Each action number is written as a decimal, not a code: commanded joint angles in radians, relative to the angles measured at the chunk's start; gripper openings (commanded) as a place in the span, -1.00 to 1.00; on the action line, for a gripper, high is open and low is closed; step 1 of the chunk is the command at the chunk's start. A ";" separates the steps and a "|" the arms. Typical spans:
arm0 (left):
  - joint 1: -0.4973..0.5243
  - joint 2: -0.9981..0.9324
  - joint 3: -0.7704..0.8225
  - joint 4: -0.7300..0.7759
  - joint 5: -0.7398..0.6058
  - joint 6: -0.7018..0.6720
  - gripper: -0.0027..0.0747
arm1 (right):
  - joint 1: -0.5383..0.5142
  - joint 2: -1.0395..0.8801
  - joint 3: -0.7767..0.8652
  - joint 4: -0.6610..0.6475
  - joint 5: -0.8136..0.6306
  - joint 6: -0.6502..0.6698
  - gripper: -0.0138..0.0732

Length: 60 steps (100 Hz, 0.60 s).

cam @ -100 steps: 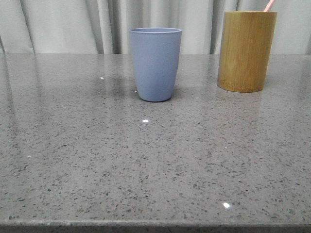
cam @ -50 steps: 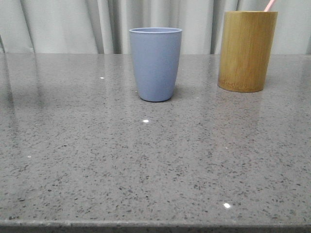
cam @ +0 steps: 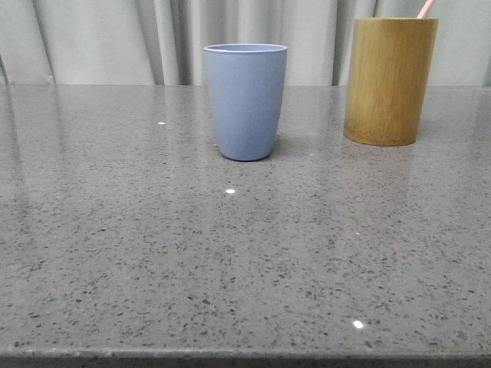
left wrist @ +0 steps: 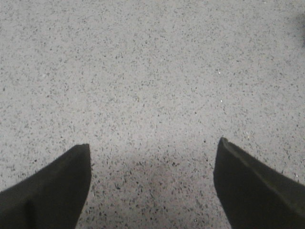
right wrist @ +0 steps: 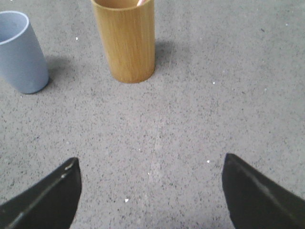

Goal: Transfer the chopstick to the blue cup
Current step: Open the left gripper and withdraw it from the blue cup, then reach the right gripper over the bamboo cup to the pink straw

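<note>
The blue cup [cam: 245, 101] stands upright at the back middle of the grey stone table [cam: 230, 261]. It also shows in the right wrist view [right wrist: 21, 52]. A pale pink chopstick tip [cam: 424, 8] sticks out of the bamboo cylinder [cam: 390, 80] at the back right. The cylinder also shows in the right wrist view [right wrist: 124, 40], with a bit of pink at its rim [right wrist: 141, 2]. My right gripper [right wrist: 151, 161] is open and empty, some way short of the cylinder. My left gripper [left wrist: 153, 144] is open and empty over bare table. Neither gripper shows in the front view.
Pale curtains [cam: 100, 38] hang behind the table's far edge. The table's front edge [cam: 230, 356] runs along the bottom of the front view.
</note>
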 commanded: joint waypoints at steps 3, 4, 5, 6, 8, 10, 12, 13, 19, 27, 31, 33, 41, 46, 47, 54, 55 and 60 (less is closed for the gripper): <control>0.003 -0.032 -0.010 -0.020 -0.088 -0.006 0.39 | -0.003 0.016 -0.031 -0.008 -0.144 0.000 0.71; 0.003 -0.033 -0.010 -0.020 -0.088 -0.006 0.39 | -0.003 0.020 -0.031 -0.008 -0.160 0.000 0.71; 0.003 -0.033 -0.010 -0.020 -0.091 -0.006 0.39 | -0.003 0.021 -0.031 -0.008 -0.168 0.000 0.71; 0.003 -0.033 -0.010 -0.020 -0.091 -0.006 0.39 | -0.003 0.025 -0.031 -0.008 -0.177 0.000 0.71; 0.003 -0.033 -0.010 -0.020 -0.091 -0.006 0.39 | -0.003 0.029 -0.031 -0.008 -0.206 0.000 0.71; 0.003 -0.033 -0.010 -0.020 -0.093 -0.006 0.39 | -0.003 0.037 -0.031 -0.008 -0.238 0.000 0.71; 0.003 -0.033 -0.010 -0.020 -0.093 -0.006 0.39 | -0.003 0.046 -0.031 -0.008 -0.273 0.000 0.71; 0.003 -0.033 -0.010 -0.020 -0.093 -0.006 0.39 | -0.003 0.053 -0.031 -0.008 -0.285 0.000 0.71; 0.003 -0.033 -0.010 -0.020 -0.097 -0.006 0.39 | -0.003 0.088 -0.031 -0.003 -0.397 0.000 0.71; 0.003 -0.033 -0.010 -0.020 -0.097 -0.006 0.39 | -0.003 0.156 -0.031 0.032 -0.535 0.000 0.71; 0.003 -0.033 -0.010 -0.020 -0.097 -0.006 0.39 | -0.003 0.189 -0.031 0.049 -0.609 0.000 0.71; 0.003 -0.033 -0.010 -0.020 -0.097 -0.006 0.39 | -0.003 0.210 -0.031 0.057 -0.645 0.000 0.71; 0.003 -0.033 -0.010 -0.020 -0.097 -0.006 0.39 | -0.003 0.299 -0.031 0.074 -0.769 0.000 0.71; 0.003 -0.033 -0.010 -0.020 -0.097 -0.006 0.39 | -0.003 0.352 -0.031 0.080 -0.839 0.000 0.71; 0.003 -0.033 -0.010 -0.020 -0.097 -0.006 0.39 | -0.003 0.360 -0.031 0.082 -0.858 0.000 0.71; 0.003 -0.033 -0.010 -0.020 -0.097 -0.006 0.39 | -0.003 0.439 -0.031 0.095 -0.953 0.010 0.71; 0.003 -0.033 -0.010 -0.020 -0.097 -0.006 0.39 | -0.003 0.454 -0.031 0.095 -0.963 0.011 0.71; 0.003 -0.033 -0.010 -0.020 -0.097 -0.006 0.39 | -0.003 0.506 -0.031 0.097 -1.029 0.021 0.71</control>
